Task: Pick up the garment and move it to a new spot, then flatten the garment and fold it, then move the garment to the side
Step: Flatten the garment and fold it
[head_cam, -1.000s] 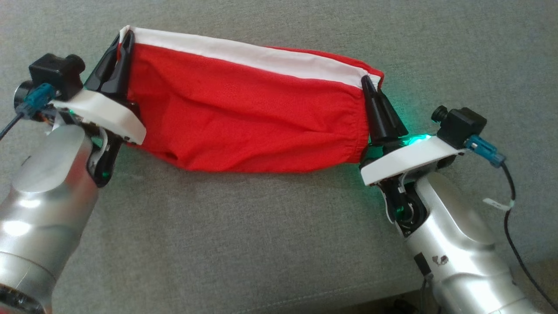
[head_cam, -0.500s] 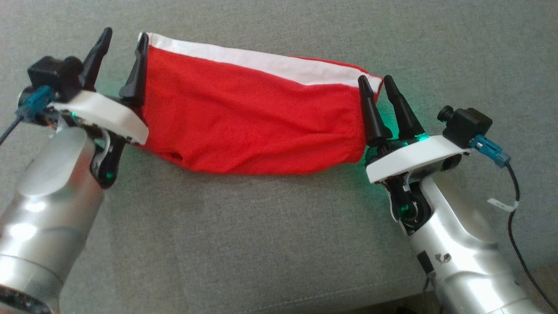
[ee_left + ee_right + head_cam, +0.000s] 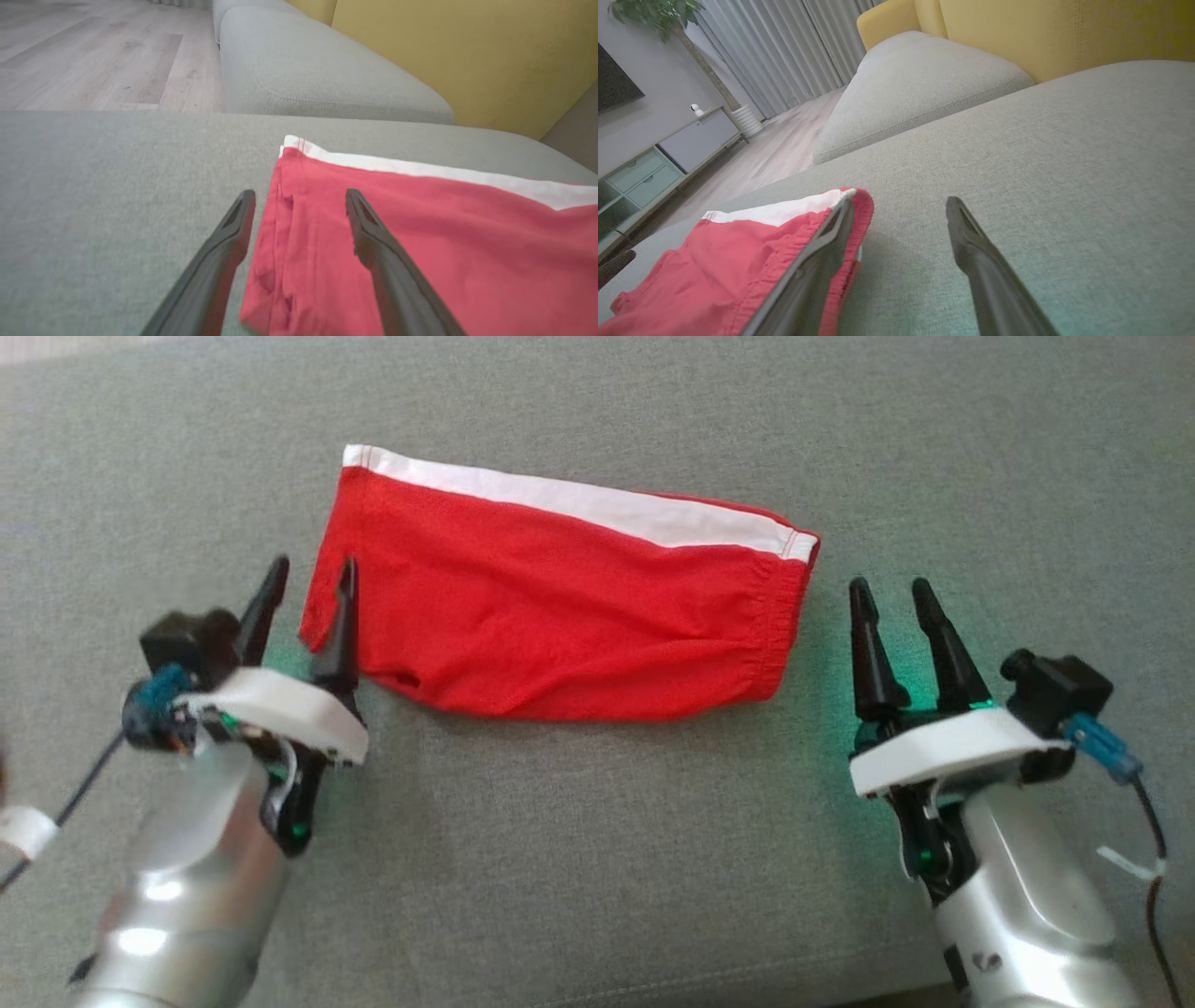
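Both jaws released | garment (image 3: 560, 607) flat on sofa (image 3: 597, 859) | right wrist view adds curtains (image 3: 784, 46), cabinet (image 3: 691, 135)

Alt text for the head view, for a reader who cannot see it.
Folded red shorts with a white stripe lie flat on a grey sofa cushion. The open left gripper brackets their left edge; the open right gripper stands just clear of their waistband end.

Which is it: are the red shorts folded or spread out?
Folded: the red shorts lie flat on the grey sofa cushion, one leg wide, hem layers stacked at their left end.
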